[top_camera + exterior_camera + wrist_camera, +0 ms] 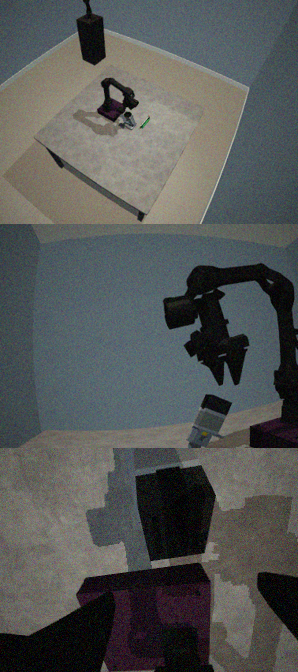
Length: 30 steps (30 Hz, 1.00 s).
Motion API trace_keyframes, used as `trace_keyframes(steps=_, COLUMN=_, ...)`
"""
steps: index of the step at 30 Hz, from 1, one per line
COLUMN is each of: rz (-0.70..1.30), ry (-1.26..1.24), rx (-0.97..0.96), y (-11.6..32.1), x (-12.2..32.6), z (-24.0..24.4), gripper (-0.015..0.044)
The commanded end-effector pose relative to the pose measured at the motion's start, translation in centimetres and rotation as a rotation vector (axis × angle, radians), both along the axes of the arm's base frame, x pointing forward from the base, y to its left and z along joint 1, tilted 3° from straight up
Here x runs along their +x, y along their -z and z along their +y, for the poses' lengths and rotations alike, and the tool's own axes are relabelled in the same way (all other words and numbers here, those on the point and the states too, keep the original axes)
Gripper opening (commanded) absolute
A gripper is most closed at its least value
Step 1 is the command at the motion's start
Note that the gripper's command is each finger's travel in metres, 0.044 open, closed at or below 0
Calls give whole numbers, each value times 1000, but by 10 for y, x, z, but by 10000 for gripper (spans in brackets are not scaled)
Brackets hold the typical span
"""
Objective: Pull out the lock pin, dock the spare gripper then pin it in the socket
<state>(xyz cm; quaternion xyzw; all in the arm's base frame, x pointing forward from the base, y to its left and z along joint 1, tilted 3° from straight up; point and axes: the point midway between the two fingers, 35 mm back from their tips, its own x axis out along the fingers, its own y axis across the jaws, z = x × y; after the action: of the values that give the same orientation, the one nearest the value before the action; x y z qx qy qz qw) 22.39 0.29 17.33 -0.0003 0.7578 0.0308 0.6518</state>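
Note:
My gripper (228,383) (184,589) is open and empty. Its fingertips point down, a little above and apart from a black block (128,114) (217,404) (175,513). The block looks like the spare gripper's dark end and sits at the top of the tilted grey mount (130,122) (131,543). A small yellow patch (204,434) shows low on the mount; I cannot tell if it is the pin. A narrow green piece (145,122) lies on the table beside the mount. Pin and spigot cannot be made out clearly.
The arm's purple base (110,110) (268,433) (185,608) stands close behind the mount. The table (118,151) reaches well beyond both, with the arm's shadow across it. A dark column (92,41) stands beyond the table's far corner.

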Motion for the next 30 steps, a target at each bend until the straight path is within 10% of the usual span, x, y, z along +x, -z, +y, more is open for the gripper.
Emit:
trace_keyframes(steps=1, rz=-39, ry=-2, rx=-2, y=-8, x=-1, z=0, gripper=440)
trace_keyframes(steps=30, rz=-187, ry=2, rx=-3, y=-40, x=-4, z=0, gripper=440)
